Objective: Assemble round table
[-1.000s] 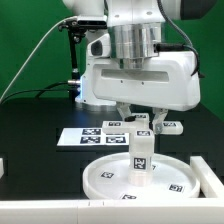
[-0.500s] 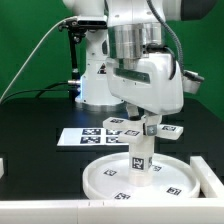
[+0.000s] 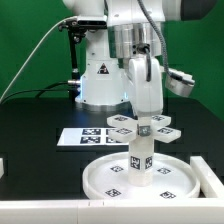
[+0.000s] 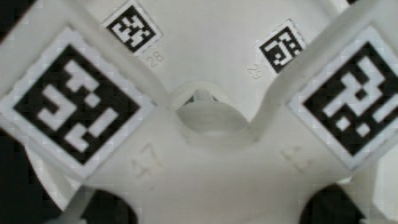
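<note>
The large round disc [image 3: 100,182] lies flat at the front of the black table. The short thick leg [image 3: 140,160] stands upright on its middle. The cross-shaped foot [image 3: 128,127] sits on top of the leg, its tagged arms spread out level. My gripper [image 3: 142,122] comes straight down onto the foot and is shut on it. In the wrist view the foot [image 4: 214,118] fills the picture with its tags. The dark fingertips [image 4: 107,210] press its sides, and the gripper [image 4: 222,208] is centred on it.
The marker board [image 3: 82,137] lies flat behind the disc. A white raised block [image 3: 212,172] stands at the exterior view's right, and a small white piece [image 3: 3,166] at its left edge. The arm's base [image 3: 100,85] stands at the back.
My hand has turned about its vertical axis from broadside to edge-on. The cross-shaped foot has turned with it on top of the leg. The disc has turned too.
</note>
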`<move>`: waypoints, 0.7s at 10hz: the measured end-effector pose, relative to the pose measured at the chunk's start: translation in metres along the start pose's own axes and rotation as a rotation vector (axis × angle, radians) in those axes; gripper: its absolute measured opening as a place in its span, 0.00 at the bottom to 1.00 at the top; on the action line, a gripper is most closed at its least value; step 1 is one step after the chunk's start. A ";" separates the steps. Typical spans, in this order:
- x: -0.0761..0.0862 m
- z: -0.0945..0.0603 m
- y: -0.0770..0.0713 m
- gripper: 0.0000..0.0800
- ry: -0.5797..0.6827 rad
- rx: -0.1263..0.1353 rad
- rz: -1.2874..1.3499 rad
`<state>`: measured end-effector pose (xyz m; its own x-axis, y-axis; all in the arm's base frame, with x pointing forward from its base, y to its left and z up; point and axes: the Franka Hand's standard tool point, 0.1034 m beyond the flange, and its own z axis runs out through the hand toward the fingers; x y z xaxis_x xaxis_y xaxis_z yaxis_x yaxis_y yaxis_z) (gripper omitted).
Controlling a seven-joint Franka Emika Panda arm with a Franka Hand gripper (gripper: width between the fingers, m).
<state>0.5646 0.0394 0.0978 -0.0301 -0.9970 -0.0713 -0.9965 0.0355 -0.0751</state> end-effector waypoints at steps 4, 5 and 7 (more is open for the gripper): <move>-0.008 -0.015 -0.004 0.80 -0.018 0.020 -0.017; -0.011 -0.034 -0.010 0.81 -0.039 0.049 -0.028; -0.013 -0.051 -0.014 0.81 -0.055 0.067 -0.030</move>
<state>0.5748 0.0487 0.1504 0.0062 -0.9925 -0.1220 -0.9895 0.0115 -0.1440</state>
